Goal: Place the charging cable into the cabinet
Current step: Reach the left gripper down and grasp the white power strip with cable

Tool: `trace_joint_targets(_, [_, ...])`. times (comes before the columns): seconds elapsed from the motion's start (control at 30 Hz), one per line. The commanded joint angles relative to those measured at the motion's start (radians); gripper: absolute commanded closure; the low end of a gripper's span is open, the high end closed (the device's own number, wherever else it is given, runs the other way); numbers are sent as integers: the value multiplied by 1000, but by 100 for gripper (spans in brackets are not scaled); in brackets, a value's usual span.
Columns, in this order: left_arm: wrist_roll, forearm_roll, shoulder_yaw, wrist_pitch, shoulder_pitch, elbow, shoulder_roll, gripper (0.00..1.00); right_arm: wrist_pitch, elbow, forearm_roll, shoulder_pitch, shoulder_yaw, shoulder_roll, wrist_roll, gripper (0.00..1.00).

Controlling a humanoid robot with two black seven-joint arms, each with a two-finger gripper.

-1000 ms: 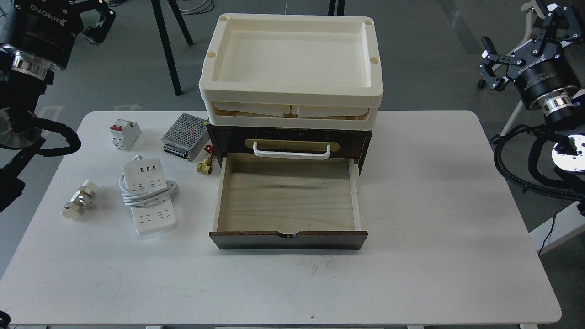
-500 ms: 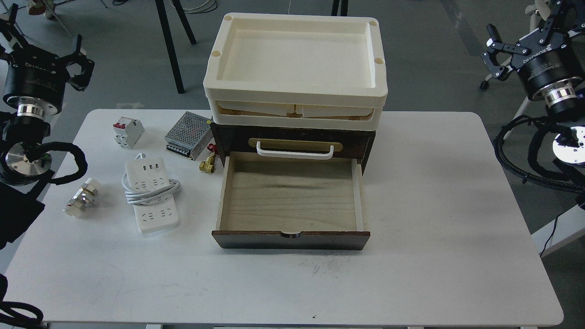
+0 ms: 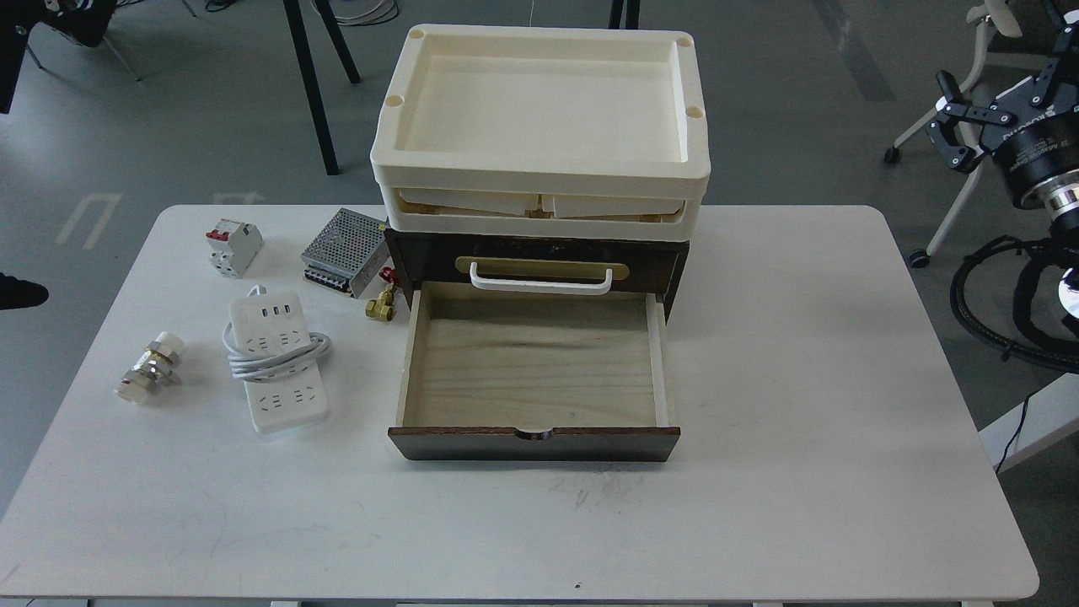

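White charging cable (image 3: 276,361) lies beside cabinet's (image 3: 536,261) apparently empty drawer (image 3: 533,371).

The charging cable (image 3: 276,360) looks like smooth white plastic. The cabinet (image 3: 537,261) shows dark glossy-stained wood around a pale, matt wood drawer (image 3: 531,362), with cream plastic trays (image 3: 539,173) above. The table (image 3: 801,405) looks matt white, lightly scuffed.

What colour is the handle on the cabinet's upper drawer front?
White, mounted on a brass-coloured plate; the handle shows clearly in the head view.
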State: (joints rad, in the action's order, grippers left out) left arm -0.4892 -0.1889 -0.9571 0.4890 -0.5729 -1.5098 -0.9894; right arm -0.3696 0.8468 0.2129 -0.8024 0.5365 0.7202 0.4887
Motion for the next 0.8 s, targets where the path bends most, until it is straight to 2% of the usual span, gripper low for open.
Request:
trace_joint_targets(0.0, [0,-558,32,0,75,-245,-124,3,0,29,0,29,-1,48,0,0])
trace_joint_targets(0.1, [0,-963,87,0,137,-254,-169,3,-2,28,0,52,7,59,0,0])
trace_joint_targets(0.2, [0,-1446,161,-42,145,-234,-182,3,-2,28,0,66,7,68,0,0])
trace_joint_targets(0.27, [0,-1804,260,-125,134,-152,-164,4,-2,28,0,72,7,68,0,0])
trace_joint_targets(0.33, [0,-1993,311,-249,131,6,-114,4,-2,28,0,74,3,70,0,0])
trace_joint_targets(0.4, [0,-1993,330,-335,114,165,-36,4,-3,28,0,81,7,68,0,0])
trace_joint_targets(0.47, [0,-1993,334,-362,94,277,17,4,-5,26,0,88,7,68,0,0])
trace_joint_targets(0.77, [0,-1993,449,-366,25,428,166,6,-5,15,-1,94,2,65,0,0])
